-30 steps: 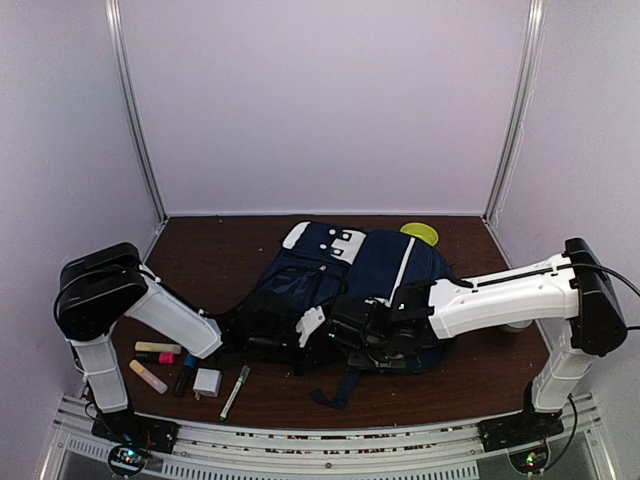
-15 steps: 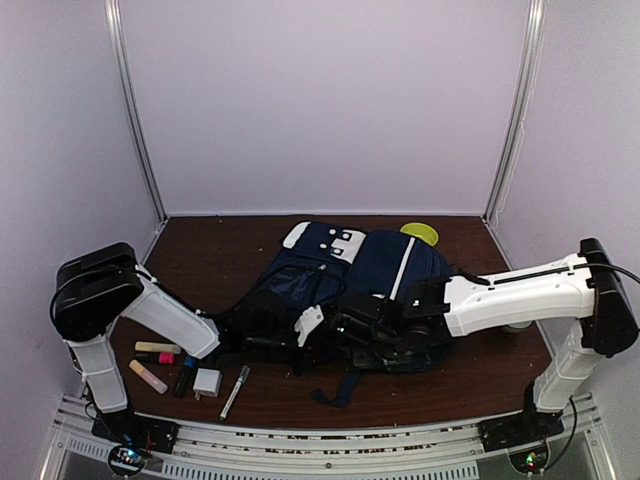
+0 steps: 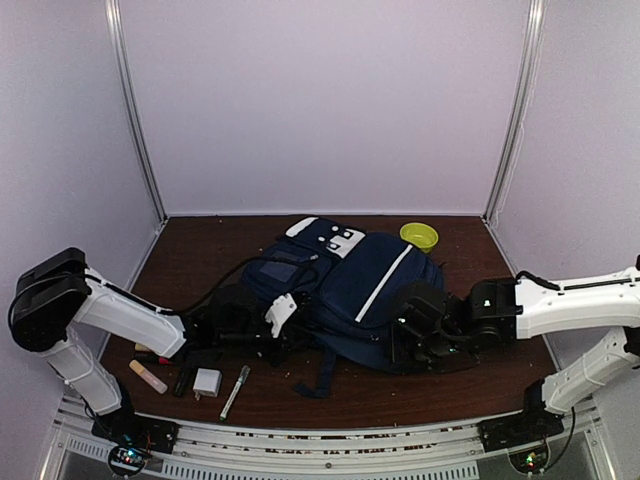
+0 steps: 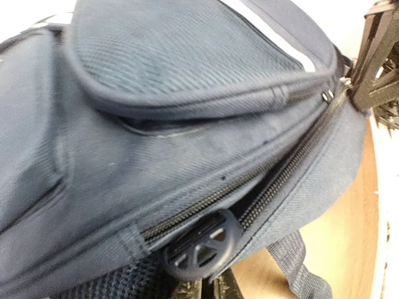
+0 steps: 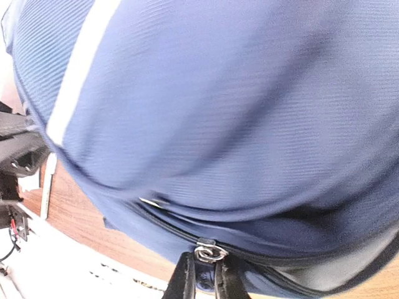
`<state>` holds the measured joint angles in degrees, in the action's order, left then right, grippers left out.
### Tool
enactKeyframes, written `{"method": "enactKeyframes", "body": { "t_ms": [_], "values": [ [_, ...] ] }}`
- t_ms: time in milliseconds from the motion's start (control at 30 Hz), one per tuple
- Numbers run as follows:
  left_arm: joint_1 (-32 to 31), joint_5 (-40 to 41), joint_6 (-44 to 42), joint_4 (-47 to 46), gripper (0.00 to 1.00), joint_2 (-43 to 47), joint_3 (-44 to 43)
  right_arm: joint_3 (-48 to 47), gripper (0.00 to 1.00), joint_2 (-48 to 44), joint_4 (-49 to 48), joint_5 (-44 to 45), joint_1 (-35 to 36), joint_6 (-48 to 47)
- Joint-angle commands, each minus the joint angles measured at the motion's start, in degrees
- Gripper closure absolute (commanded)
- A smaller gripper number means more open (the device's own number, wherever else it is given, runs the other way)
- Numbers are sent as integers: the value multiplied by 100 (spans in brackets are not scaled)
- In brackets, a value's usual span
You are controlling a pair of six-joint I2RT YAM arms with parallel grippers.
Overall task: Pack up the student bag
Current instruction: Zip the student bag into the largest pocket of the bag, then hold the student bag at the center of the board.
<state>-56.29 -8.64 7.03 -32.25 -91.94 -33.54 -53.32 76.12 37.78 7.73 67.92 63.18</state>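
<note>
1. I'm seeing the left gripper (image 4: 209, 288) pinching shut on the round rubber pull (image 4: 202, 244) at the student bag (image 3: 350, 290) zip.
2. The right gripper (image 5: 204, 279) is clamping the metal zipper slider (image 5: 209, 252) on the bag's near-right edge.
3. The bag is lying flat on the table (image 3: 200, 255), between both arms.
4. A yellow bowl (image 3: 418, 236) is sitting just behind the bag; a marker (image 3: 236, 390) and a white block (image 3: 207, 382) are lying off its near-left side.
</note>
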Motion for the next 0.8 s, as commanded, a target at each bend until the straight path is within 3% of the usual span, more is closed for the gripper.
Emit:
{"method": "enactKeyframes", "body": {
  "t_ms": [0, 100, 267, 333, 367, 400, 433, 467, 567, 667, 767],
  "values": [
    [682, 896, 22, 359, 100, 1044, 470, 360, 100, -449, 188, 42, -242, -146],
    [1020, 1061, 107, 963, 100, 1949, 530, 519, 100, -650, 6, -121, -392, -297],
    [1110, 2257, 304, 2448, 98, 2742, 111, 407, 100, -515, -939, -759, -428, -688],
    [1131, 2180, 404, 3068, 79, 2896, -53, 194, 100, -265, -1473, -1215, -392, -820],
    [1129, 1902, 448, 3194, 64, 2976, -55, 38, 100, -115, -1651, -1378, -346, -893],
    [1125, 1602, 509, 3259, 42, 3079, -13, -166, 100, 37, -1783, -1513, -287, -997],
    [1110, 1259, 577, 3305, 9, 3189, 55, -362, 100, 212, -1855, -1638, -231, -1133],
    [1048, 972, 610, 3381, 3, 3292, 108, -596, 100, 377, -1878, -1761, -178, -1192],
    [442, 791, 302, 3745, 2, 3663, 154, -1173, 100, 828, -1981, -2184, -33, -1397],
    [-386, 1101, -224, 3722, 2, 3928, 182, -1643, 100, 1121, -2002, -2498, 79, -1563],
    [-488, 1418, 106, 3486, 2, 3857, 186, -1945, 100, 1181, -1815, -2536, 170, -1771]
  ]
}}
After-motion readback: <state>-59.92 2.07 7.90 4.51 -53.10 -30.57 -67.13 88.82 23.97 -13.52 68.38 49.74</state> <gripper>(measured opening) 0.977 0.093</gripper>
